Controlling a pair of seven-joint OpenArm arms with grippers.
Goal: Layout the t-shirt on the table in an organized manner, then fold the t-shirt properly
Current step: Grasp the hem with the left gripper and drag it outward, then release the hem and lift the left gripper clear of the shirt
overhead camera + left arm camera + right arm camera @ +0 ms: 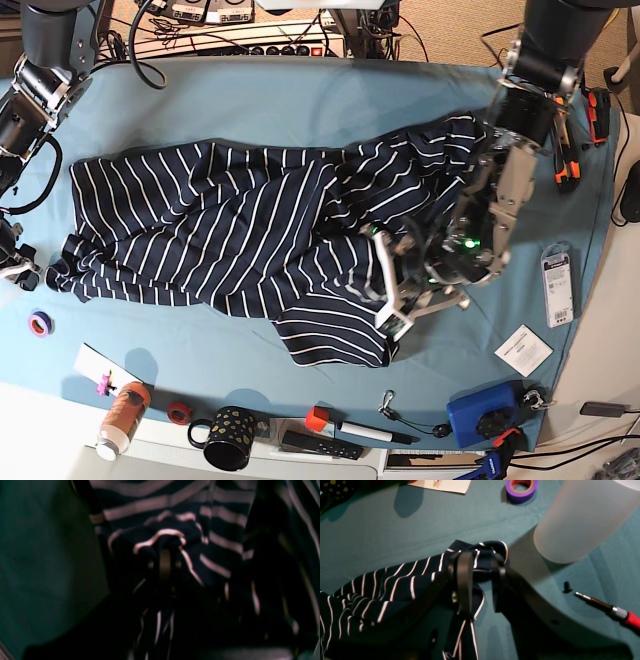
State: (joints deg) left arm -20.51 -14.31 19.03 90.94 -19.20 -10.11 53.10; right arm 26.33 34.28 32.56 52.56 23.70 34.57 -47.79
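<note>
Teal cloth covers my desk, and the t-shirt sprawls across it, its long axis running side to side in the base view, still bunched and twisted rather than laid flat. Going left to right in that view: at the far left edge my right pincer sits at the shirt's end; its jaws stand partly apart with nothing between them, the striped cloth lying below. From there the body of the shirt stretches rightward in diagonal wrinkles, with one flap hanging toward the near edge. At the right my left pincer is raised above the table, jaws shut on a gathered ridge of stripes. So I have an arm at each end, and the cloth lies between them. My judgement: drawing the two ends apart along that axis should spread it.
</note>
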